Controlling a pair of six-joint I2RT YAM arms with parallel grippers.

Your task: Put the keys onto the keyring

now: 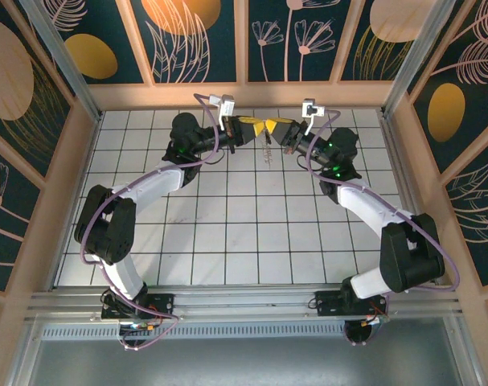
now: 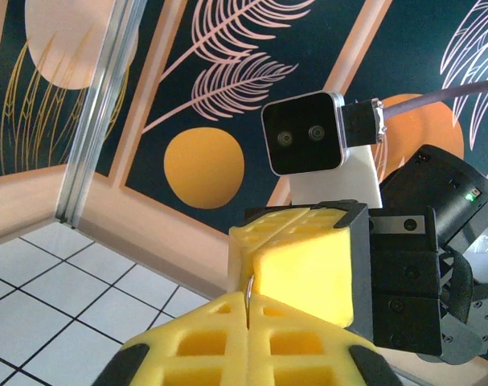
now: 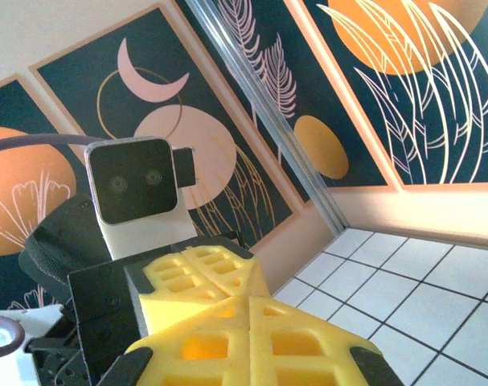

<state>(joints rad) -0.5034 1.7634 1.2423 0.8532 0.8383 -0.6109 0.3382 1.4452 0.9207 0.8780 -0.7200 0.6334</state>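
Observation:
My two grippers meet tip to tip above the far middle of the table. The left gripper point(image 1: 252, 127) is shut, and in the left wrist view a thin curved metal wire, the keyring's ring point(image 2: 249, 291), sticks up out of its seam point(image 2: 249, 312). That wire runs into the seam of the right gripper point(image 2: 249, 256), which is shut too point(image 3: 248, 312) and presses against the left gripper point(image 3: 227, 277). From above, a small thin silvery piece point(image 1: 267, 149) hangs below the joined tips; I cannot tell whether it is a key or the strap. No tan strap can be made out.
The white tiled table point(image 1: 244, 233) lies below, boxed in by wooden walls with dark leaf-pattern panels point(image 1: 199, 40). A metal post point(image 2: 95, 121) stands in the far left corner. Both arms arch in from the near edge.

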